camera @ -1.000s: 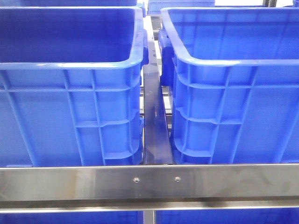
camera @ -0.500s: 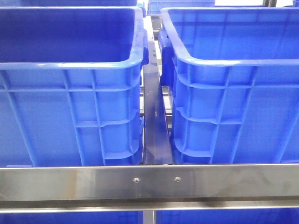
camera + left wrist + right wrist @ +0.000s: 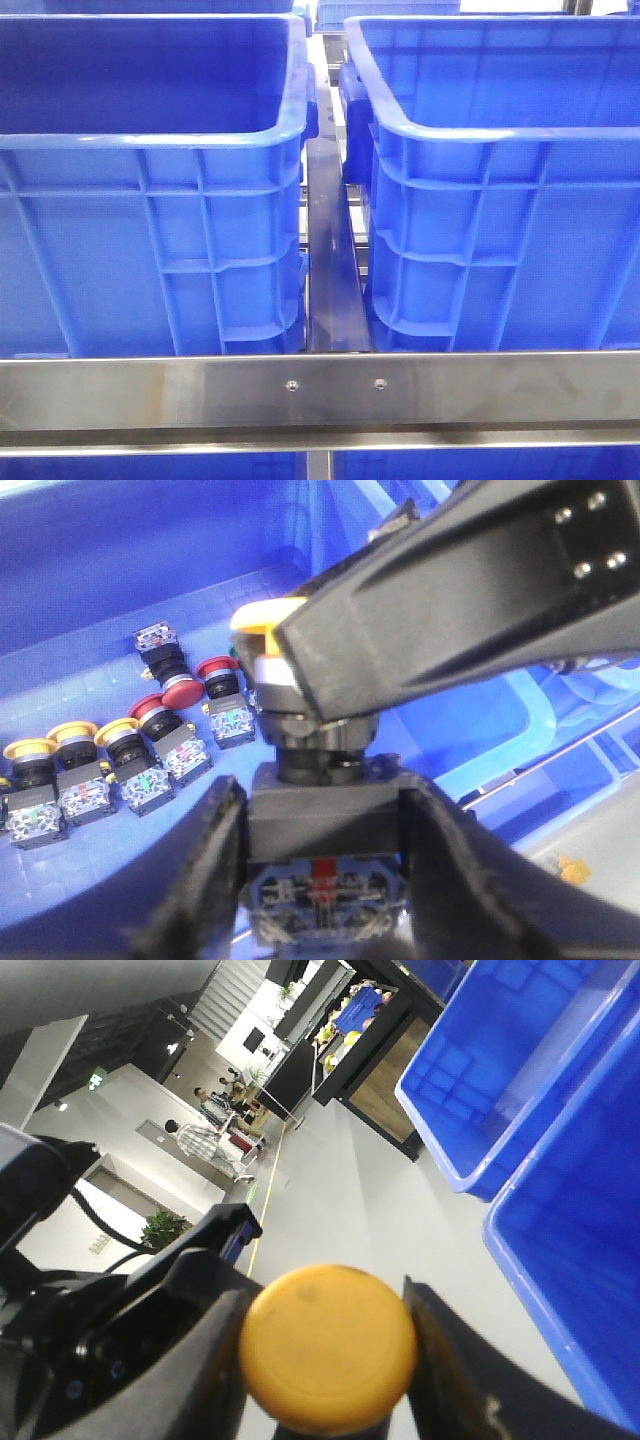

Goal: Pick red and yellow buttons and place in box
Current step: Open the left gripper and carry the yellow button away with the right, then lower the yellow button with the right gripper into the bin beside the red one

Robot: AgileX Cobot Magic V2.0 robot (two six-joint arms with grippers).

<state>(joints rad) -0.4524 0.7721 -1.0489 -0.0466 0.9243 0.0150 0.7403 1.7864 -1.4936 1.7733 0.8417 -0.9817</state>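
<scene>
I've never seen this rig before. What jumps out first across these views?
The right pincer grips a yellow button close before its camera. The left pincer clamps another button's black body. Below it, red and yellow buttons lie in rows on a blue bin floor.

Black angular hand [image 3: 325, 810], four screws

No lettering, label, brand or number can be read in any view: the blue bins [image 3: 150, 250] and steel rail [image 3: 320, 390] are unmarked, and the markings on the push-button blocks [image 3: 140, 780] are too small to make out.
</scene>
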